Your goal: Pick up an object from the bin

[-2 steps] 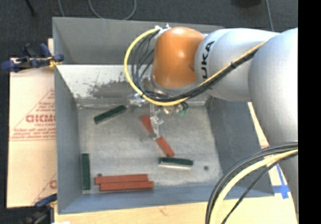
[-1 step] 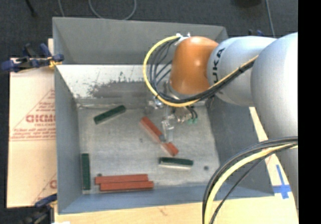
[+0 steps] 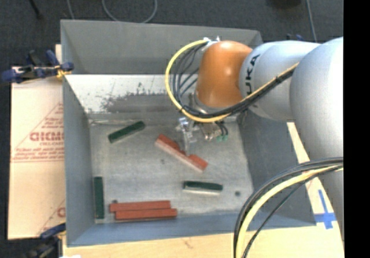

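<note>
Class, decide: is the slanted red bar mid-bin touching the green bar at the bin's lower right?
Apart. The camera view shows a strip of bare bin floor between the slanted red bar and the lower-right green bar.

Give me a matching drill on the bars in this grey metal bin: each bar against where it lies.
1 slanted salmon-red flat bar
2 pair of long red-brown bars
3 upright-running dark green bar
4 slanted dark green bar

A along the left wall
B mid-floor, at the gripper
C floor's near edge, bottom of view
D far-left floor

Pairs: 1-B, 2-C, 3-A, 4-D
</note>
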{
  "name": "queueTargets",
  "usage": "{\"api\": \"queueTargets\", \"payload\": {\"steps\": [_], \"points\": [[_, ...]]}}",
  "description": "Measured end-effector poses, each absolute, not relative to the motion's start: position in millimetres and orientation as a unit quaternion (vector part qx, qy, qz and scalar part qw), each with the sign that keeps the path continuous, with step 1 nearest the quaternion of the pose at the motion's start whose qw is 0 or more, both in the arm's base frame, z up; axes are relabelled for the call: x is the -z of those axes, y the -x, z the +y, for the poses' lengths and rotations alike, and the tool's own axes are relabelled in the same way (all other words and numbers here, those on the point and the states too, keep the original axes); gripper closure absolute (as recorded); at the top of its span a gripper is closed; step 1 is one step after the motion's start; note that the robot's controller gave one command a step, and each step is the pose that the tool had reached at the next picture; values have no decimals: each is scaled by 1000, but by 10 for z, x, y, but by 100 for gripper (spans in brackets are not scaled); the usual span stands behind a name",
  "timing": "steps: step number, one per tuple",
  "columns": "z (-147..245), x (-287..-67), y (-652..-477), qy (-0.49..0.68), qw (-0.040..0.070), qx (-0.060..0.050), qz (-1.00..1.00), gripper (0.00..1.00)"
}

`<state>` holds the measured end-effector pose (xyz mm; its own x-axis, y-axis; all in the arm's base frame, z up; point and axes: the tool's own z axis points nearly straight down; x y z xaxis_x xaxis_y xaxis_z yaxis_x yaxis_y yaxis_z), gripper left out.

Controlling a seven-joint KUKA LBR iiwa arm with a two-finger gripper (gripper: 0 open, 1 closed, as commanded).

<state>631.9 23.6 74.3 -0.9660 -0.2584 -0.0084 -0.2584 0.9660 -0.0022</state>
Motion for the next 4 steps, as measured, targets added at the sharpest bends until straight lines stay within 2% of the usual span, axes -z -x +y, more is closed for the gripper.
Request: {"api": "queueTargets", "payload": {"steps": [1,2,3,4], "points": [[238,-727,-6312,131,3,0,991,0],[378,-753,-5722,96,1,-1,995,0],[-219,-1460,-5085,284,1,2,959,0],[-93,-685,-5347,369,-1,0,930,0]]}}
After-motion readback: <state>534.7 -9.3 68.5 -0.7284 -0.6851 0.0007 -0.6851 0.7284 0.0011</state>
